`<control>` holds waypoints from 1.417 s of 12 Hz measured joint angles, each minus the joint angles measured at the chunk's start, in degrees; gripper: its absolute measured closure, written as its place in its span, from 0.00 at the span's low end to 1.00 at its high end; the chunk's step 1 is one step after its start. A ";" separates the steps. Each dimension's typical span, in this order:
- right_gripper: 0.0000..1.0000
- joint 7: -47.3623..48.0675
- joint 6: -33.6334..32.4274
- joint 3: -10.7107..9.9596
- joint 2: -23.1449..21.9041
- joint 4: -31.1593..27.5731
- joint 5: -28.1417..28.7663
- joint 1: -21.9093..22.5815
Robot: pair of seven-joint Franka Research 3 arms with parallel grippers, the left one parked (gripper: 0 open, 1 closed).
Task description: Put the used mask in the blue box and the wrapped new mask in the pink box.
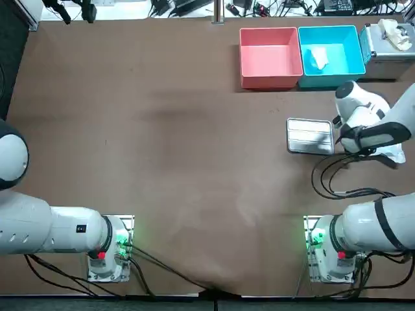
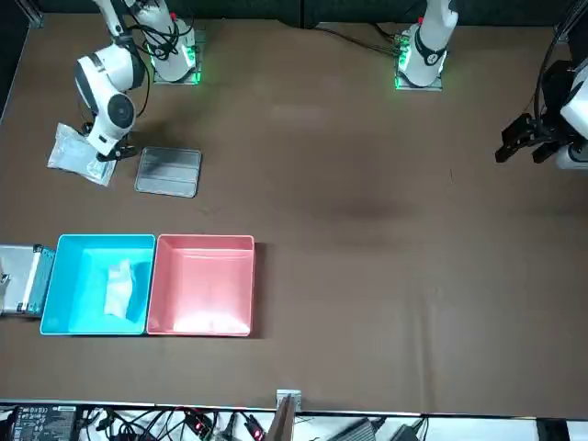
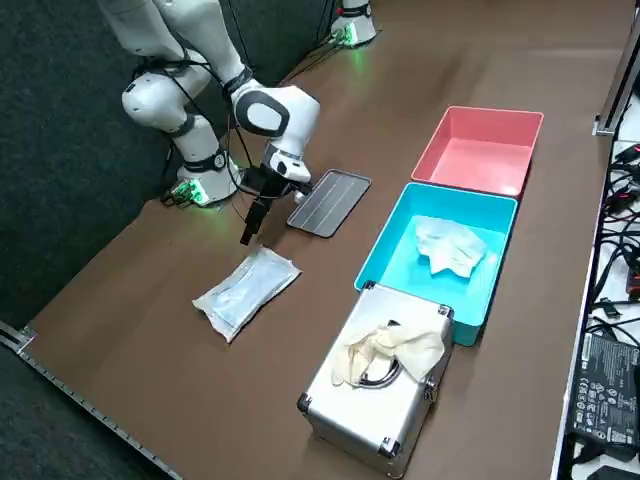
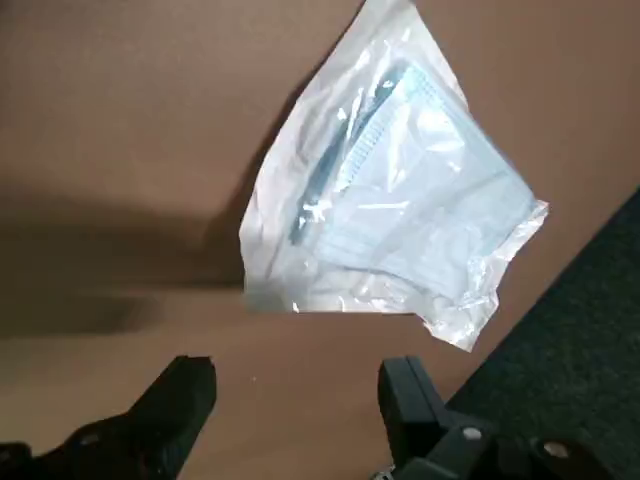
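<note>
right gripper (image 4: 297, 405): open, fingers apart, nothing between them; hung over the bare table just beside the wrapped new mask (image 4: 385, 215), not touching it
gripper location: near the table's right edge, between the silver tray (image 3: 330, 200) and the wrapped mask
blue box (image 1: 327, 30): held the used mask (image 1: 318, 58), crumpled, white, lying on the floor toward the pink side
pink box (image 1: 269, 81): side by side with the blue box, walls touching; only its own floor showed
metal case (image 3: 370, 405): just beside the blue box, lid shut, a pale crumpled glove or cloth (image 3: 385, 350) on top
wrapped new mask position: flat on the table, outside both boxes, well apart from the pink box
wrapped new mask axis: in the right side view the long axis ran diagonally, one short end toward the gripper and tray, the other toward the table edge
wrapper: clear plastic, pale blue folded mask visible inside
</note>
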 joint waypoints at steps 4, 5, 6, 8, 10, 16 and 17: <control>0.00 10.59 0.63 0.47 5.05 -0.13 -7.27 1.24; 0.00 11.49 0.80 0.49 5.86 -0.03 -7.62 1.28; 0.00 11.85 0.87 0.49 6.37 0.07 -7.75 1.31; 0.01 11.96 0.90 0.49 6.99 0.18 -8.56 1.33; 0.01 12.93 0.90 0.49 7.37 0.18 -10.57 1.33; 0.02 17.39 0.91 0.49 9.66 0.28 -16.25 1.59; 0.02 17.51 0.90 0.49 9.86 0.32 -16.93 1.59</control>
